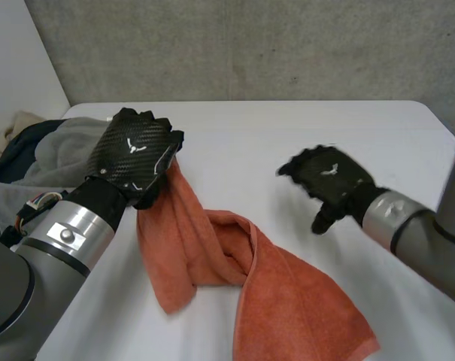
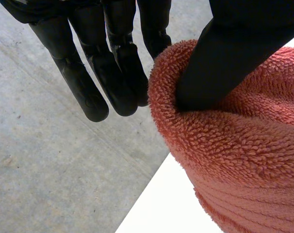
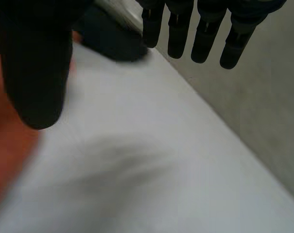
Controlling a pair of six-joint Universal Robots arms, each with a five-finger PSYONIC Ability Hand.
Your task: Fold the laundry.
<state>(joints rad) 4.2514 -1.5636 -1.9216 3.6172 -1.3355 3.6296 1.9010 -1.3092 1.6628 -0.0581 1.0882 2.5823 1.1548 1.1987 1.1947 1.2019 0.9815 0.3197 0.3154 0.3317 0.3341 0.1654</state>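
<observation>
An orange towel (image 1: 272, 293) lies rumpled on the white table (image 1: 287, 128), with one end lifted. My left hand (image 1: 133, 154) holds that raised end above the table's left part, and the cloth hangs down from it. In the left wrist view the thumb (image 2: 224, 58) presses into the towel (image 2: 244, 145) while the fingers (image 2: 108, 73) point down beside it. My right hand (image 1: 329, 180) hovers over the table to the right of the towel, apart from it. Its fingers (image 3: 205, 34) and thumb (image 3: 35, 73) are spread with nothing between them, and the towel (image 3: 6, 145) lies beside the thumb.
A pile of grey, dark blue and beige clothes (image 1: 39, 150) lies at the table's left edge, behind my left arm. A grey concrete wall (image 1: 250, 45) rises behind the table. Bare table (image 1: 325, 128) stretches across the back and right.
</observation>
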